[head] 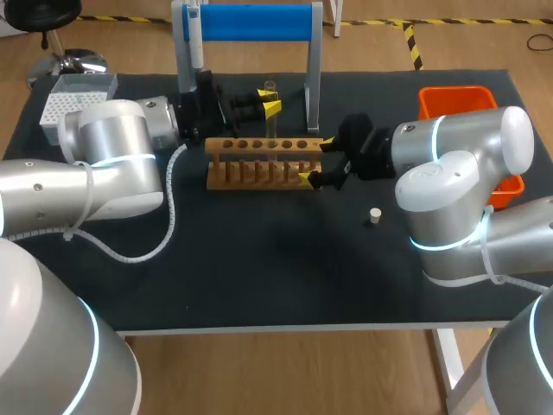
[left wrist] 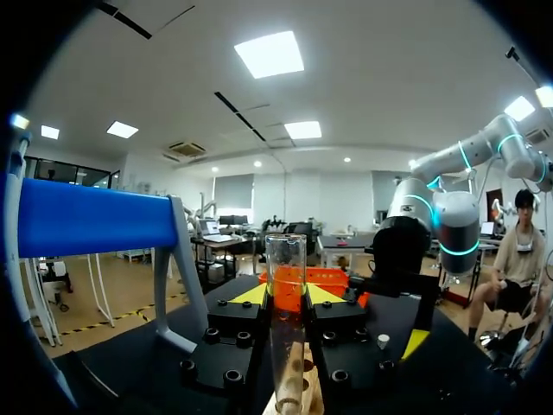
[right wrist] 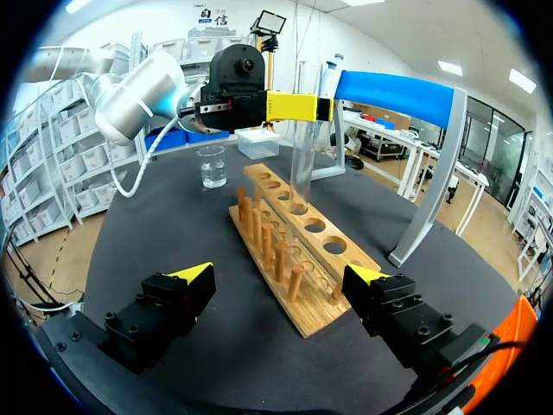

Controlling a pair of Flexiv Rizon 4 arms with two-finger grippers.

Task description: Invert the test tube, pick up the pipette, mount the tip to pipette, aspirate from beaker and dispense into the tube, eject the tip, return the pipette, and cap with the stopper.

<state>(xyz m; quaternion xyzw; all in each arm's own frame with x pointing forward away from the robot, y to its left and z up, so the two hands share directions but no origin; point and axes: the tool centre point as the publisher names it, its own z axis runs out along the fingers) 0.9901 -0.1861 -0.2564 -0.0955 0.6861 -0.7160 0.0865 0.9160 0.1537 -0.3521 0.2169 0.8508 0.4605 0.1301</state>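
Observation:
A clear test tube (left wrist: 286,259) stands upright, open end up, between the yellow tips of my left gripper (left wrist: 287,295), which is shut on it. Its lower end sits at a hole of the wooden rack (head: 259,162). In the head view the left gripper (head: 269,101) holds the tube (head: 270,121) behind the rack. My right gripper (head: 316,159) is open, its fingers straddling the rack's (right wrist: 294,259) right end without touching it. The pipette (head: 194,35) hangs on the blue stand (head: 251,22). A small white stopper (head: 374,215) lies on the mat. The beaker (right wrist: 212,166) stands beyond the rack's far end.
An orange bin (head: 454,99) sits at the back right, partly behind my right arm. A white tip box (head: 76,97) is at the back left. The stand's grey legs (head: 314,78) rise just behind the rack.

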